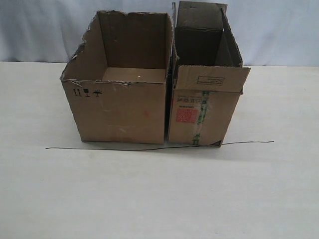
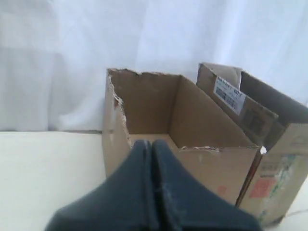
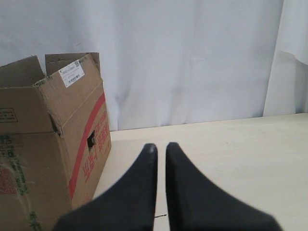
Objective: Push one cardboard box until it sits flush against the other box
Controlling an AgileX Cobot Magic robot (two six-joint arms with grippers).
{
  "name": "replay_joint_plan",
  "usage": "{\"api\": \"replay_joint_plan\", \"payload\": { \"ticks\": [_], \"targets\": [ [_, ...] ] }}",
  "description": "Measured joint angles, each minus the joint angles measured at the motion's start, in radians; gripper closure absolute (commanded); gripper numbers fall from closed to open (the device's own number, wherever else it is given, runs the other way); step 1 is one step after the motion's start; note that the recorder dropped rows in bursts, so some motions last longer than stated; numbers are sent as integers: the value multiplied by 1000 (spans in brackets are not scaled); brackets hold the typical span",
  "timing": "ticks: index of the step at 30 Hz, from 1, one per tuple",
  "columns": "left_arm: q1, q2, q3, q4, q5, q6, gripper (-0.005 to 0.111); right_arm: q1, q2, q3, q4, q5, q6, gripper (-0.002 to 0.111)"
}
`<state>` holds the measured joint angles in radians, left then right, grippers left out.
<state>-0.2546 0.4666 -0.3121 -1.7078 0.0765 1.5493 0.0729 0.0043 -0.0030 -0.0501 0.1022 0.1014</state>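
other box [image 3: 48, 144] cut by picture edge; label [image 3: 71, 73] text unreadable

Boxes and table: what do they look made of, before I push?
Wide box: brown cardboard with a matt finish; its ragged, torn top rim shows a fibrous board edge. Narrow box: the same matt brown cardboard, folded into flaps, with glossy green-striped tape down its front. Table: pale, smooth and matt, perhaps laminate or painted wood; the look leaves it open.

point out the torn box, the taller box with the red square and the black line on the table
torn-edged cardboard box [image 1: 122, 112], exterior view, front face
taller box [image 1: 212, 79], exterior view, folded front flap
thin black line [image 1: 249, 143], exterior view, right-hand stretch
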Motion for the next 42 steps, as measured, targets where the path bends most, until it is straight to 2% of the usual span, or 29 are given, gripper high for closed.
{"api": "replay_joint_plan", "payload": {
  "ticks": [7, 11, 39, 40, 42],
  "targets": [
    [0, -345, 149, -25, -60, -9, 107, 0, 0, 0, -2, 0, 0, 103],
    [0, -452, 214, -25, -60, -31, 107, 0, 0, 0, -2, 0, 0, 103],
    [0, -463, 240, -27, -36, -55, 107, 0, 0, 0, -2, 0, 0, 103],
    [0, -463, 240, 11, -34, -79, 107, 0, 0, 0, -2, 0, 0, 103],
    [0, -463, 240, 271, 0, -278, 107, 0, 0, 0, -2, 0, 0, 103]
  ]
}}
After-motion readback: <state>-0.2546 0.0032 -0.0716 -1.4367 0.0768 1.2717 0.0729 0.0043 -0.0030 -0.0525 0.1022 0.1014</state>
